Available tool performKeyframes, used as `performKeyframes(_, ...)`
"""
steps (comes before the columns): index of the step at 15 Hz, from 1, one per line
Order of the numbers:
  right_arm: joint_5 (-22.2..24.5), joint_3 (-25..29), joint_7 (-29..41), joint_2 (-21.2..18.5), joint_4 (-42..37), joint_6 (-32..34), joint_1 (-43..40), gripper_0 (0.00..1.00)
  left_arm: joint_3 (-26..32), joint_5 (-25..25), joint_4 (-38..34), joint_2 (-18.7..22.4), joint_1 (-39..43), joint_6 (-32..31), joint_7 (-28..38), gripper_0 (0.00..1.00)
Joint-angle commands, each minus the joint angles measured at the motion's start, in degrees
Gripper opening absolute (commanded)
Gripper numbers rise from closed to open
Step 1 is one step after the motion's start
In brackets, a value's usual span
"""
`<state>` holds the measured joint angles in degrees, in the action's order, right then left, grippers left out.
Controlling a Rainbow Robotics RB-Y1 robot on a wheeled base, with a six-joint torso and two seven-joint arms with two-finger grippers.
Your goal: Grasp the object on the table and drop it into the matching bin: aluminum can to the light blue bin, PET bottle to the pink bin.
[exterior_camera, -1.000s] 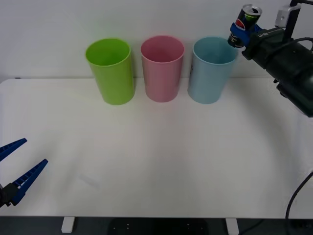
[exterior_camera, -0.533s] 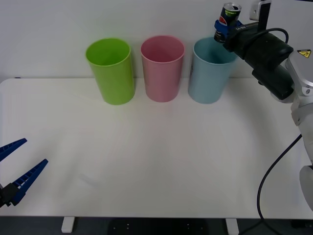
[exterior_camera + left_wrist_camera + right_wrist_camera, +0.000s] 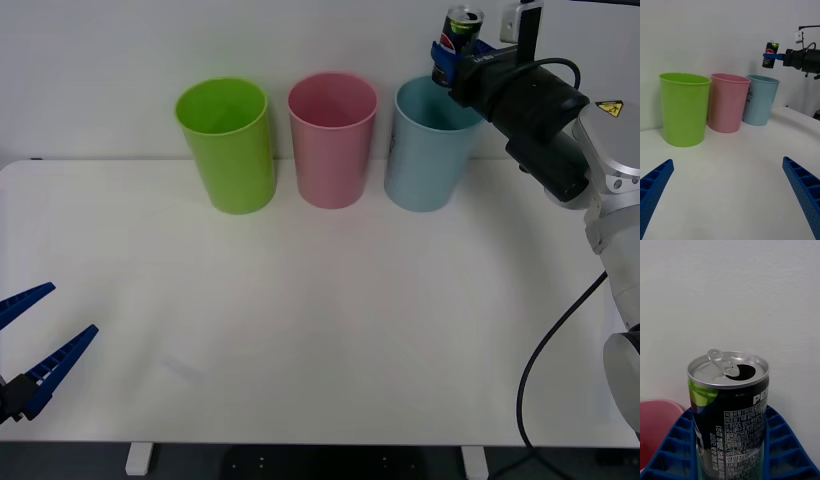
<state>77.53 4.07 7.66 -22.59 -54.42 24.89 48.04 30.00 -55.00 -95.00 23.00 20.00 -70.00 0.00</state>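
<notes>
R gripper (image 3: pixel 452 50) clamps aluminum can (image 3: pixel 459 30) above light blue bin (image 3: pixel 432 145); wrist cam shows tab.

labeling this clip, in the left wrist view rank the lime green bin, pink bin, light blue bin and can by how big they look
1. lime green bin
2. pink bin
3. light blue bin
4. aluminum can, by far the smallest, held in the right tool

The bins' order follows nearness to the camera, so their true sizes may match.

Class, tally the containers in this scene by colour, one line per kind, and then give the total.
Lime green plastic bin: 1
Pink plastic bin: 1
Light blue plastic bin: 1
Dark silver-topped aluminum can, held in the right gripper above the light blue bin: 1
Total: 4
</notes>
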Motion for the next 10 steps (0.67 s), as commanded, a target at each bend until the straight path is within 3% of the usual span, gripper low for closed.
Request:
performKeyframes(1, -0.01, 0.06, -0.81, 0.00, -0.07, -0.02, -0.06, 1.00, 0.00, 0.00, 0.00, 0.00, 0.00, 0.00, 0.00, 1.00)
performKeyframes(10, -1.24, 0.85, -1.25, -0.52, -0.07, 1.04, -0.23, 1.00, 0.00, 0.00, 0.00, 0.00, 0.00, 0.00, 0.00, 1.00)
